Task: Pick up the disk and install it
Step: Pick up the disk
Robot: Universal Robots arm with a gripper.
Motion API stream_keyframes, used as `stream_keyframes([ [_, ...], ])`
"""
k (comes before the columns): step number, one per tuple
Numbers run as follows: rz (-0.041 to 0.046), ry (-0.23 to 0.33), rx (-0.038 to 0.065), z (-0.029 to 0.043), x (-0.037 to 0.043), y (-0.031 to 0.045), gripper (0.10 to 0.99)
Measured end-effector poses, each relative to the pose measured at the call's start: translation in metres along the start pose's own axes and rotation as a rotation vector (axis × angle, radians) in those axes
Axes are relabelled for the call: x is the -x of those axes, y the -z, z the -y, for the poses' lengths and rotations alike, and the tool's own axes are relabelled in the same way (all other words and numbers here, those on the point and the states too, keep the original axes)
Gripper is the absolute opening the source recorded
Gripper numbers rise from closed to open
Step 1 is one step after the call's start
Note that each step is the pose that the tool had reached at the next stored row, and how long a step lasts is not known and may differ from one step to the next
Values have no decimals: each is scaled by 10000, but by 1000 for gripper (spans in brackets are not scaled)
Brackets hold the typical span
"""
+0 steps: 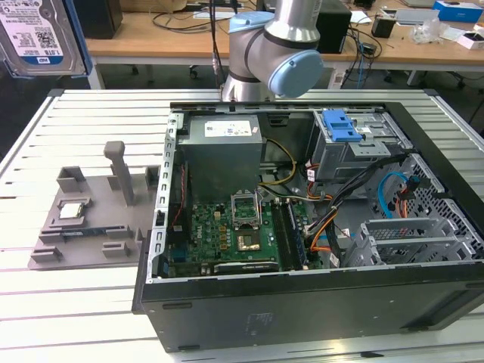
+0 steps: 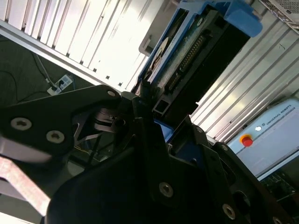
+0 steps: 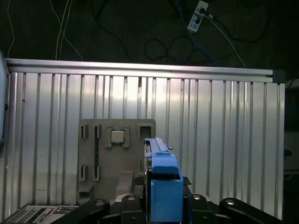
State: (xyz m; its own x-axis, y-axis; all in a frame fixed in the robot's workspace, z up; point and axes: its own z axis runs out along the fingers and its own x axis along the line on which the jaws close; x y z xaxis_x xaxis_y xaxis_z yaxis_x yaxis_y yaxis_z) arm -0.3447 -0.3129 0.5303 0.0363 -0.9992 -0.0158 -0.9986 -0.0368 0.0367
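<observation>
The disk [image 1: 38,34], a silver-grey hard drive with a barcoded label and blue rails, hangs high at the exterior view's upper left, well above the grey fixture plate [image 1: 83,223]. In both wrist views my gripper [image 2: 156,116] is shut on it. Its black fingers [image 3: 194,200] clamp the blue carrier [image 3: 163,179], and the disk's connector edge [image 2: 191,58] points towards the wrist. In the first wrist view the disk is edge-on over the ribbed table, just beside the fixture plate [image 3: 117,163].
The open computer case [image 1: 302,219] lies on the ribbed aluminium table [image 1: 76,295], with a grey power-supply box [image 1: 223,144], a motherboard [image 1: 242,234] and a drive cage with a blue latch [image 1: 344,125]. A small square chip [image 1: 72,210] sits on the fixture plate. The arm's joint [image 1: 283,53] stands behind the case.
</observation>
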Motion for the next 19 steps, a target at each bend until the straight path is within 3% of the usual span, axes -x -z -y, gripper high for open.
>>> stream_keyframes([
  [1,0,1,0,97,-4,4,369],
  [4,0,0,3,287,-11,11,369],
  [9,1,0,9,545,-20,20,369],
  [12,0,-1,14,743,-27,28,369],
  [14,1,0,14,838,-31,31,369],
  [15,1,0,16,924,-34,34,369],
  [19,1,1,18,1115,-41,41,369],
])
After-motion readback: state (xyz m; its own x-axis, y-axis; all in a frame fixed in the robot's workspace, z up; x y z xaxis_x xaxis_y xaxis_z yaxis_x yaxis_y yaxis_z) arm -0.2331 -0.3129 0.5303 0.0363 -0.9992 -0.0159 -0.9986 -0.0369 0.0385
